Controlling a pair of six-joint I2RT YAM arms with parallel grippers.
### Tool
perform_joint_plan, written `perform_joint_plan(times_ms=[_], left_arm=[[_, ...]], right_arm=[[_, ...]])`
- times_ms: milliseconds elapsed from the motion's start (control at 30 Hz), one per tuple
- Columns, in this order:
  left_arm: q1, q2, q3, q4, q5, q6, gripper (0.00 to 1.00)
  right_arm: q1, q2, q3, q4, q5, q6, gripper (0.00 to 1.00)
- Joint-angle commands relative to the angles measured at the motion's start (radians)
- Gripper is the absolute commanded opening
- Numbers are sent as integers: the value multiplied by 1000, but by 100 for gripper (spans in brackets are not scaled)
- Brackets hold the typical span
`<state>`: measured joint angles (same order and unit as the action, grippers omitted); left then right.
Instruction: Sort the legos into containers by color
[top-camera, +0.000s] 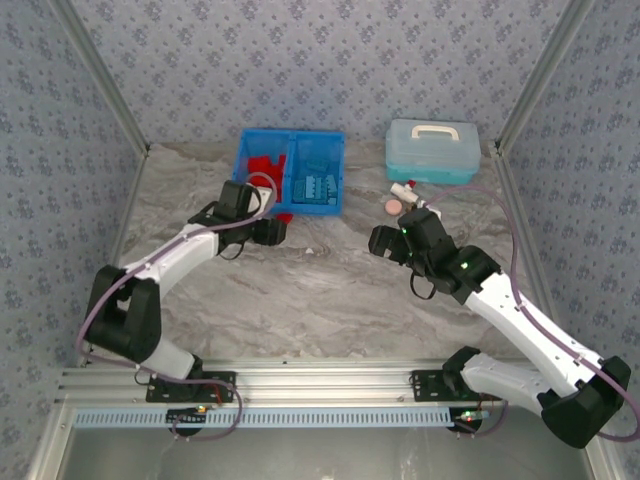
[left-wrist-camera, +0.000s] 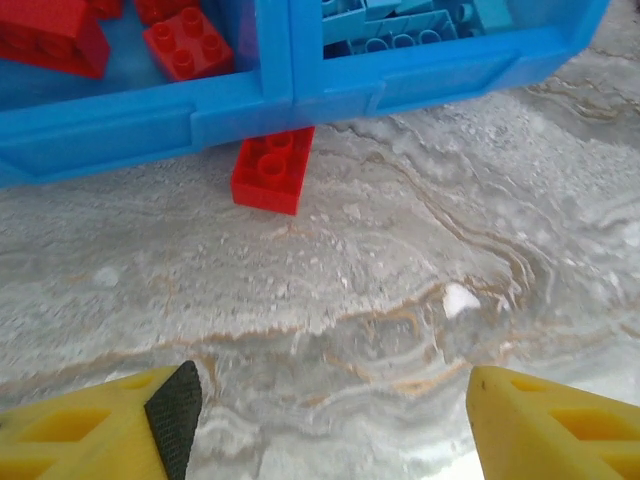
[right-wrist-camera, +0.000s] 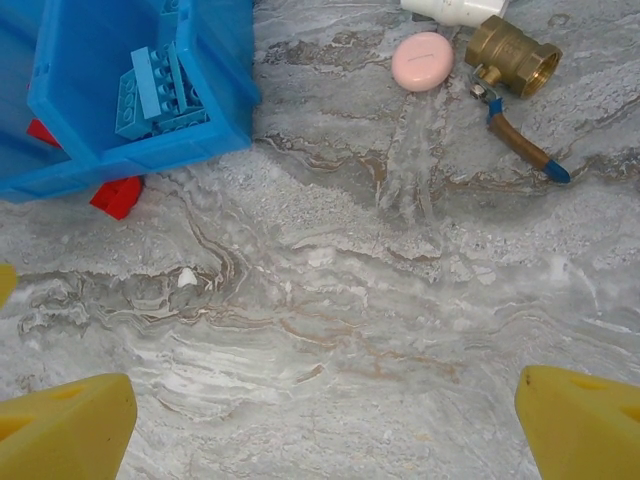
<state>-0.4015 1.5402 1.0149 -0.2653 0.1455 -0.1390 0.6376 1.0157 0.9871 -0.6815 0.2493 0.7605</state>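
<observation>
Bin: blue bin (left-wrist-camera: 120, 130) stands at the far side of the table (right-wrist-camera: 350, 280). It has two compartments side by side w/ a center divider.
Left compartment (left-wrist-camera: 125, 80): holds the red legos (left-wrist-camera: 187, 42), several, lying loose at diff. angles.
Right compartment (right-wrist-camera: 90, 50): holds the light blue legos (right-wrist-camera: 155, 88), bunched toward the near wall.
Loose piece: one red brick (left-wrist-camera: 270, 172) lies on the table outside the bin, studs up. It touches the bin's near wall about at the divider. Can't tell if its far end goes under the wall edge.
Left gripper (left-wrist-camera: 332, 400): yellow fingers spread wide, nothing btwn them, bare marble below. The red brick is straight ahead of it, apart from the fingertips. In the top view it sits near the bin's near-left corner, just beside the brick.
Right gripper (right-wrist-camera: 325, 400): fingers spread wide, nothing held, over bare table. It is well apart from the bin, which shows at upper left in the right wrist view.
Other items: pink disc (right-wrist-camera: 422, 60) lies on the table right of the bin. Brass valve (right-wrist-camera: 510, 55) w/ a blue-tipped lever is just beside the disc. Pale blue case (top-camera: 432, 150) w/ white handle is at the far edge, right of the bin.
Marble: small white speck (left-wrist-camera: 460, 298) on the table, btwn the brick and the left gripper, off to the right.
</observation>
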Motion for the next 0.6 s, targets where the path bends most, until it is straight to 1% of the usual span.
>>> perform_joint_plan(times_ms=[0, 100, 233, 333, 433, 567], left_arm=[[-2, 92, 42, 110, 26, 33, 77], [0, 181, 83, 122, 13, 40, 85], [1, 264, 123, 144, -12, 49, 89], [1, 314, 156, 153, -28, 73, 90], [1, 353, 183, 162, -69, 93, 90], [2, 398, 215, 164, -86, 97, 85]], right_arm=[[8, 1, 43, -21, -7, 9, 100], [11, -1, 55, -37, -4, 7, 100], [15, -10, 56, -48, 5, 13, 100], [19, -14, 50, -49, 4, 20, 100], [22, -16, 48, -48, 4, 24, 100], [25, -15, 48, -50, 9, 27, 100]])
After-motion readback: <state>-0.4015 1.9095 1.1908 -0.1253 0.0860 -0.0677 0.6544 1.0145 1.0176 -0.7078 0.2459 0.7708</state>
